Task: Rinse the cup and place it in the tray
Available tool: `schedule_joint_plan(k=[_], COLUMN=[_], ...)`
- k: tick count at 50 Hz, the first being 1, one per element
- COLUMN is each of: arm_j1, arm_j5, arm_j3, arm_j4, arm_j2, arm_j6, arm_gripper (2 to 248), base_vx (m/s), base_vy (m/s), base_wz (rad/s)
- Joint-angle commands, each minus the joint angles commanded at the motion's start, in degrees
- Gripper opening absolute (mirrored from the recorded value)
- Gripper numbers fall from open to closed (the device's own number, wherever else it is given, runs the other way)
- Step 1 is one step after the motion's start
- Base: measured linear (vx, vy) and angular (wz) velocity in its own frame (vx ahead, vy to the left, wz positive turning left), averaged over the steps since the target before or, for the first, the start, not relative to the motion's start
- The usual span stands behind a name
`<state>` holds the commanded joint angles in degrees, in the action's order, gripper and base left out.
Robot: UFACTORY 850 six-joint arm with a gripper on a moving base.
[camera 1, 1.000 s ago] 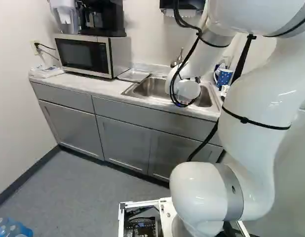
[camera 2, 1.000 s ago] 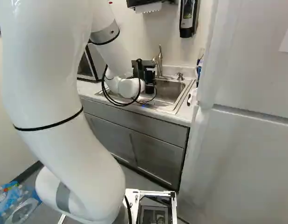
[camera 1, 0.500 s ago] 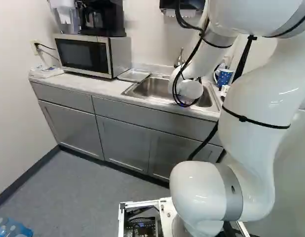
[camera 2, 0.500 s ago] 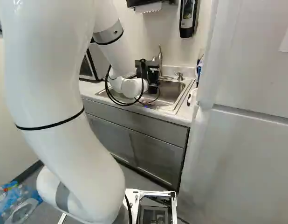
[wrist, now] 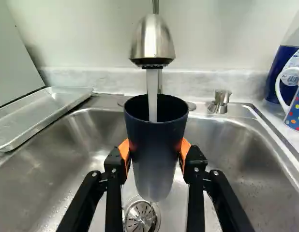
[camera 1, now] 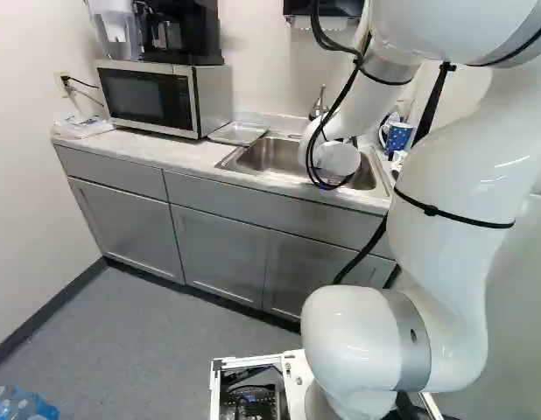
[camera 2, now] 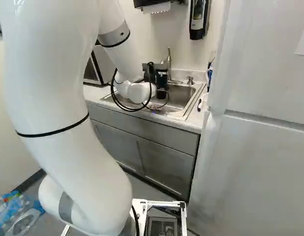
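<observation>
One dark cup [wrist: 156,150] under faucet [wrist: 153,41], barcode label [wrist: 298,61] behind mug [wrist: 295,110]

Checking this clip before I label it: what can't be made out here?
- Water level in the cup: wrist view, hidden by its near wall.
- The cup in the left base view: hidden behind the arm.
- Part of the drain: wrist view, covered by the cup.
- Part of the dotted mug: cut off by the wrist view's edge.
</observation>
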<state>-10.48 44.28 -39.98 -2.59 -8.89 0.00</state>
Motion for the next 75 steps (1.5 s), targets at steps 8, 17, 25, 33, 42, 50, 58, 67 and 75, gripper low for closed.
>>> schedule_joint_plan(k=[8, 17, 25, 33, 42, 50, 58, 67, 75], arm_j1=[0.00, 0.00, 0.00, 0.00, 0.00, 0.00, 0.00, 0.00, 0.00], arm_j5=[0.00, 0.00, 0.00, 0.00, 0.00, 0.00, 0.00, 0.00, 0.00], arm_j3=[0.00, 0.00, 0.00, 0.00, 0.00, 0.00, 0.00, 0.00, 0.00], arm_j4=[0.00, 0.00, 0.00, 0.00, 0.00, 0.00, 0.00, 0.00, 0.00], arm_j2=[0.00, 0.00, 0.00, 0.00, 0.00, 0.00, 0.00, 0.00, 0.00], arm_j6=[0.00, 0.00, 0.00, 0.00, 0.00, 0.00, 0.00, 0.00, 0.00], arm_gripper=[120, 120, 120, 120, 120, 120, 120, 120, 120], base_vx=[0.000, 0.000, 0.000, 0.000, 0.000, 0.000, 0.000, 0.000, 0.000], base_vy=[0.000, 0.000, 0.000, 0.000, 0.000, 0.000, 0.000, 0.000, 0.000], base_wz=[0.000, 0.000, 0.000, 0.000, 0.000, 0.000, 0.000, 0.000, 0.000])
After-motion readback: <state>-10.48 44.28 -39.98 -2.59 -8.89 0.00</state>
